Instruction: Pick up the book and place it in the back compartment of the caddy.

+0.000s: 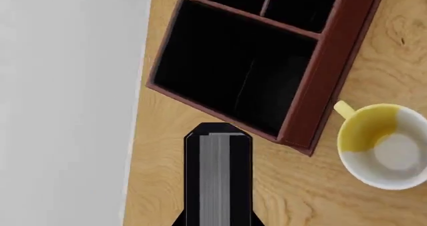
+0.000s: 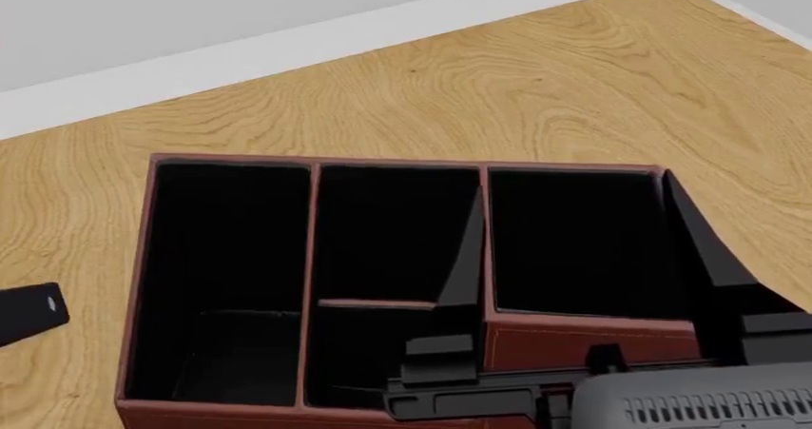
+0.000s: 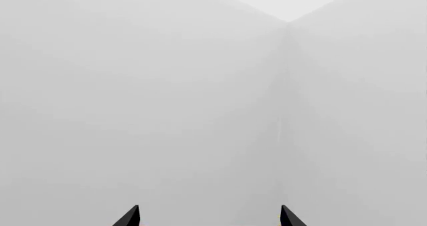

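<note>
The left end effector (image 1: 217,136) is clenched on the book (image 1: 215,186), gripping the grey streaked slab by its flat faces so that one thin edge looks down at the worktop (image 2: 508,87). The book hangs in the air just outside the caddy (image 2: 584,339), beside one long outer wall and not yet over any cell. A yellow-and-white mug (image 1: 383,146) stands on the worktop close by a corner of the caddy.

From where I stand, the job now is the carry and the drop. The target is the back compartment (image 2: 368,353), the long, undivided side cell next to the book. To get there the book has to pass over the outer wall first. I would keep it high enough to clear the outer wall. I would also turn the slab so its length runs along the long side of that cell before lowering it.

The right end effector (image 3: 208,217) is released, its black tips spread wide. In the head view the right arm reaches over the near part of the caddy and hides some of a small middle cell. Moving it aside looks wise, as the lowering book could strike it. Let go only once the lower edge is well inside the cell, clear of the walls.
</note>
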Robot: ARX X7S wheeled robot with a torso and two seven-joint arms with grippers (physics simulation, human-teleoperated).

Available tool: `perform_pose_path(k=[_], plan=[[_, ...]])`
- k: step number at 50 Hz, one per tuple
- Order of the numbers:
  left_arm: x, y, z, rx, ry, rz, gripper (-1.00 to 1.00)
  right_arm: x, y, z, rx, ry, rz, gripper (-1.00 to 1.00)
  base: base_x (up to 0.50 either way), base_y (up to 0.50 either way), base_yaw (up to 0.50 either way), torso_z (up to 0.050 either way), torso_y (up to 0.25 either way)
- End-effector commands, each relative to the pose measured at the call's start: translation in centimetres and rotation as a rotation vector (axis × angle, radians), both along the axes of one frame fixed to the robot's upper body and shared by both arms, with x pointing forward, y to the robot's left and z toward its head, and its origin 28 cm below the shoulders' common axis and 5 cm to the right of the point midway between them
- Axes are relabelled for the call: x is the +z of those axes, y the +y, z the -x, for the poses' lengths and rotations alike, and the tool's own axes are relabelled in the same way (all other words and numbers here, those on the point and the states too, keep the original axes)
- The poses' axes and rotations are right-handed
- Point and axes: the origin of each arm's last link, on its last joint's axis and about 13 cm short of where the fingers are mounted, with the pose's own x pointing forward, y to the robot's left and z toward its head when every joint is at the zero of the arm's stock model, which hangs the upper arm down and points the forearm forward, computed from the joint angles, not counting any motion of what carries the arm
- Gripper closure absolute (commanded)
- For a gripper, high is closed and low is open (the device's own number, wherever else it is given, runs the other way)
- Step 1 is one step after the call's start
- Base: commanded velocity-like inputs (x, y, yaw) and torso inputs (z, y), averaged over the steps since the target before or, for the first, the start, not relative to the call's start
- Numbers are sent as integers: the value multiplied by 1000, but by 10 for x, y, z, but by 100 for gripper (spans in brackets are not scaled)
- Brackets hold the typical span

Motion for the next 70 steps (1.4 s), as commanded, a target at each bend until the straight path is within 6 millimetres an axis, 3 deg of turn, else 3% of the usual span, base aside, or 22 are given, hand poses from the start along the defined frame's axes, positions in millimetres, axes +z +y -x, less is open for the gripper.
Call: perform_pose_path(k=[1, 49, 70], plan=[[65, -17, -2, -88, -321, 55, 100, 3, -2, 1, -14, -42, -14, -100, 0, 0, 0, 0, 0], [89, -92, -49, -271, -291, 33, 100, 9, -11, 16, -52, -85, -21, -100, 0, 0, 0, 0, 1], [81, -121, -75, -339, -194, -5, 100, 8, -25, 24, -125, -96, -36, -100, 0, 0, 0, 0, 1]])
